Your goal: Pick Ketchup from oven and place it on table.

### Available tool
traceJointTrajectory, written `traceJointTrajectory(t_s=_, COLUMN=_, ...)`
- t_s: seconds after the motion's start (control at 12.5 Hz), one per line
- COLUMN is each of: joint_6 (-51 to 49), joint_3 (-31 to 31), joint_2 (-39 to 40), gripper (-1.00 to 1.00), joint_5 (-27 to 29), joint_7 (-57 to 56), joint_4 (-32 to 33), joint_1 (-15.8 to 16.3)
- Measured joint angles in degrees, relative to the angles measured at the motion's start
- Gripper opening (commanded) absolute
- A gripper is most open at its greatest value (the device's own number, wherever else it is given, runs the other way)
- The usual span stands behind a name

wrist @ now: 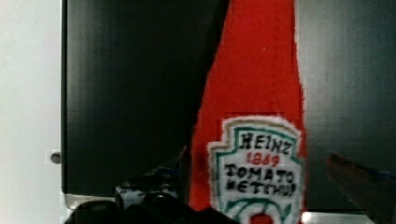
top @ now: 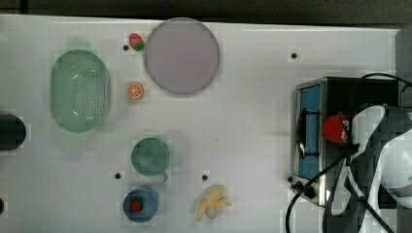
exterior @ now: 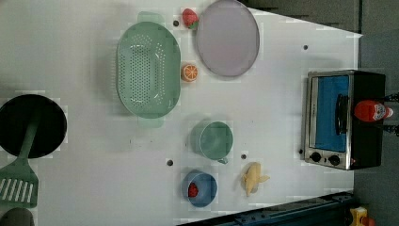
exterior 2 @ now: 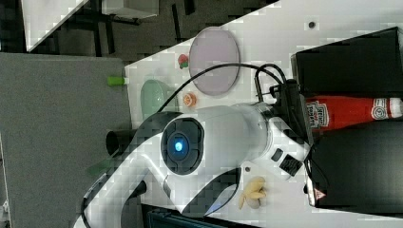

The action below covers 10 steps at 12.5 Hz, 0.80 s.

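ketchup (exterior 2: 349,113): red squeeze bottle lay on its side on the black top of the oven (exterior: 346,120), white cap toward 3 o'clock in the right view. In the left view it sat at the oven's 3 o'clock edge.
ketchup label: wrist view showed the white Heinz label (wrist: 254,170) face-on, bottle body tapering away across the dark oven top.
pincer (wrist: 261,186): wide open, one finger (wrist: 156,179) on one side of the bottle and the other finger on the far side, straddling the body; contact could not be told, no squeeze visible.
arm: white arm (exterior 2: 214,142) reached over the oven top in the right view; in the top view it covered the oven's 3 o'clock half.
oven: stood at 3 o'clock on the counter (top: 243,121) in the top view, blue glass door shut, knobs at its 6 o'clock end.
counter, rest: green colander (top: 80,91) at 9 o'clock, lilac plate (top: 182,56) at 12, orange slice (top: 135,91) between them, green mug (top: 151,157) centre, blue bowl (top: 140,204) with a strawberry (top: 136,205) and a banana (top: 212,202) at 6.
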<state>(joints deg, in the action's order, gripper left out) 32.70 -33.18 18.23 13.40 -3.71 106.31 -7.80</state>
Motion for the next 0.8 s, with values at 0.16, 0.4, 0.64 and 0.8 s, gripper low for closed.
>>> traceJointTrajectory(t_s=0.16, joint_6=2.15, joint_3=0.00, joint_2=0.20, gripper=1.00, joint_5=0.82, joint_7=-0.10, joint_4=0.34, joint_1=-0.09)
traceJointTrajectory(t_s=0.4, joint_6=1.90, joint_3=0.67, joint_2=2.28, gripper=0.43, joint_5=1.76, joint_7=-0.32, joint_4=-0.28, joint_1=-0.66)
traceJointTrajectory(t_s=0.64, joint_6=2.04, joint_3=0.59, joint_2=2.25, gripper=0.29, joint_5=1.66, joint_7=-0.37, joint_4=-0.11, joint_1=-0.08)
traceJointTrajectory(t_s=0.8, joint_6=2.21, joint_3=1.15, joint_2=2.17, gripper=0.29, joint_5=1.83, joint_7=-0.37, joint_4=-0.06, joint_1=-0.17)
